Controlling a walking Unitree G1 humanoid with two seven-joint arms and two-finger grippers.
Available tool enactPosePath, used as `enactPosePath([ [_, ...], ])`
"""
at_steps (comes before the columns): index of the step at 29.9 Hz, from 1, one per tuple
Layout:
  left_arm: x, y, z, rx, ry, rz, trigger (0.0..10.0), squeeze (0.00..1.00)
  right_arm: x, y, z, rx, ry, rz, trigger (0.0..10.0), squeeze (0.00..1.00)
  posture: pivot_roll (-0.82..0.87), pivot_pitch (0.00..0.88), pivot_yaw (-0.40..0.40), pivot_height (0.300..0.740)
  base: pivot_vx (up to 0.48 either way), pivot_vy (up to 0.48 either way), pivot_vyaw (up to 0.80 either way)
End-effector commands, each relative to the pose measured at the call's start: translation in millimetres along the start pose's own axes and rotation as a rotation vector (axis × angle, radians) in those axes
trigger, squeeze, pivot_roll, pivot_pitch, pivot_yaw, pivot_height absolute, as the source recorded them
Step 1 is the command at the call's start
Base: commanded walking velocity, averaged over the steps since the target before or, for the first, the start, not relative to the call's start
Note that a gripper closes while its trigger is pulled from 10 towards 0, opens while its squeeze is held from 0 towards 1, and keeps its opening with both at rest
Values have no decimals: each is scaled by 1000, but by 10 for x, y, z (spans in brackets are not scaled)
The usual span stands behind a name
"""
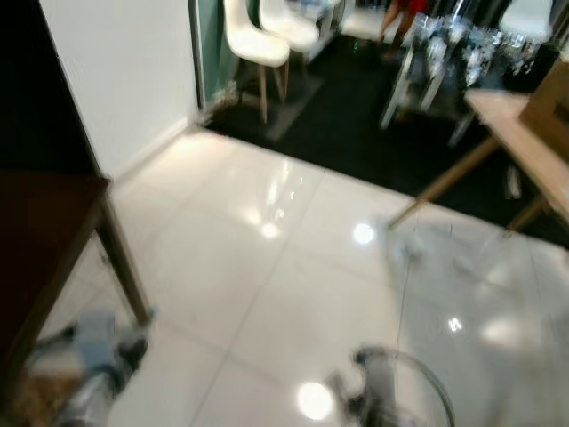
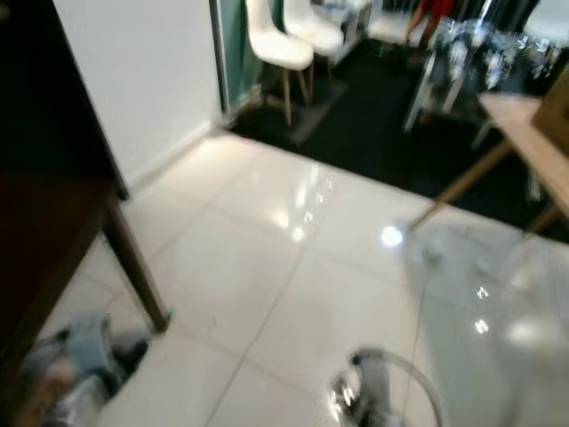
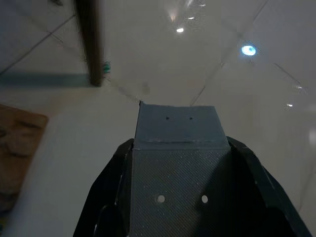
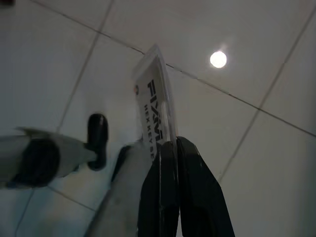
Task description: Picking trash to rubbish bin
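The right gripper [image 4: 170,148] has its fingers clenched on a flat white printed packet [image 4: 155,106], carried above the glossy white tiled floor [image 1: 267,294]; left fingers' state I cannot tell. Pickup looks done; bin not yet reached.

Table [image 1: 53,231] on the left, chairs [image 1: 258,44] ahead, seemingly another table [image 1: 524,142] on the right
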State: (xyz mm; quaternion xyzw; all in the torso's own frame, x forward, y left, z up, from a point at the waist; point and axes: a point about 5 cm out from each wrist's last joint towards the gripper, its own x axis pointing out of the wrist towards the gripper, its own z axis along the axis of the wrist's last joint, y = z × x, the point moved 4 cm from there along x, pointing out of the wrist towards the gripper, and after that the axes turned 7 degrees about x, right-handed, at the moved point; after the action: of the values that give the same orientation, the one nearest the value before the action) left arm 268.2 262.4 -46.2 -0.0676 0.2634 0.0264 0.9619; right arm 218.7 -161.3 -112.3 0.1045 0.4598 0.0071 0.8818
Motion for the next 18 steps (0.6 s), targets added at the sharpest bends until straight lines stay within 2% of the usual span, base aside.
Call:
enactPosePath([
  [1, 12, -122, -132, -16, 49, -20, 10000, 0, -20, -131, 31, 7, -6, -38, 10000, 0, 65, 61, -33, 740, 0, -431, 0],
  [2, 12, -122, -132, -16, 49, -20, 10000, 0, -20, -131, 31, 7, -6, -38, 10000, 0, 65, 61, -33, 740, 0, -431, 0],
  [5, 56, -288, -176, -2, 83, -65, 10000, 0, -4, -96, 135, 47, -40, -37, 10000, 0, 45, 61, -28, 740, 0, -431, 0],
  [7, 83, -405, -176, 20, 89, -107, 10000, 0, 11, -18, 168, 29, -51, -13, 10000, 0, 32, 51, -16, 740, 0, -431, 0],
  [17, 155, -665, -99, 55, 67, -194, 10000, 0, 26, 92, 256, -37, -83, 28, 10000, 0, 9, 55, 1, 740, 0, -400, 0],
  [18, 206, -813, 14, 71, 25, -233, 10000, 0, 26, 135, 435, -11, -143, 62, 10000, 0, 9, 55, 1, 740, 0, 0, 0],
])
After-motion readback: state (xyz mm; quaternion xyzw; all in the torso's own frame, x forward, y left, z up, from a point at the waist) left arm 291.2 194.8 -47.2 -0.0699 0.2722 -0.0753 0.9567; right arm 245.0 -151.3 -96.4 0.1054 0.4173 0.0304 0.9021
